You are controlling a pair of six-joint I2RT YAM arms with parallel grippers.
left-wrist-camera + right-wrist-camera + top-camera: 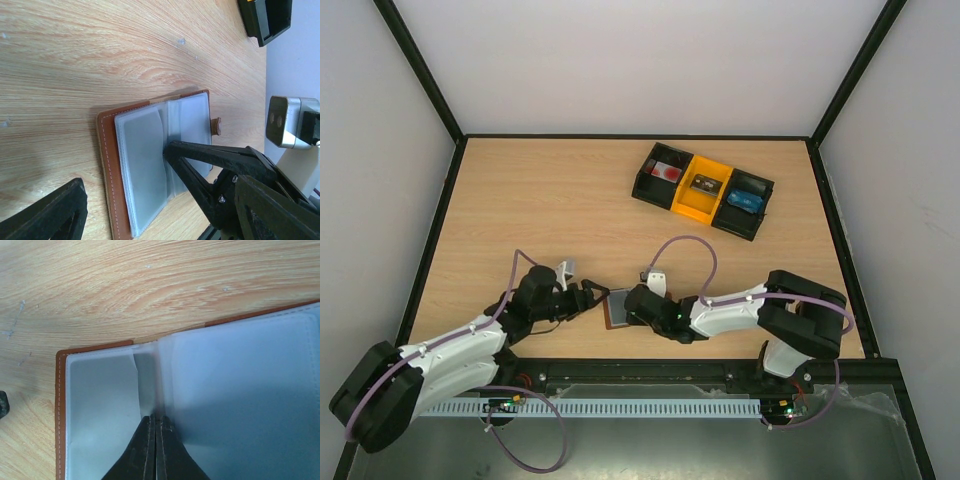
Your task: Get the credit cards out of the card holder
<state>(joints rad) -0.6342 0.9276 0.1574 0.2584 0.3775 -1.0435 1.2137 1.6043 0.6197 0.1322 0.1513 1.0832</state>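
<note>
On the wooden table (570, 200), the brown card holder (107, 165) lies open near the front edge. The left gripper (590, 298) stands spread just beside it. The right gripper (155, 422) is pressed together at the fold, perhaps nipping a clear sleeve (235, 390).

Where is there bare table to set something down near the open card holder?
Bare wood runs between the card holder and the tray of bins, and across the far-left of the table. Crowded: the near edge, where the left arm's fingers and right arm's fingers meet at the holder.
</note>
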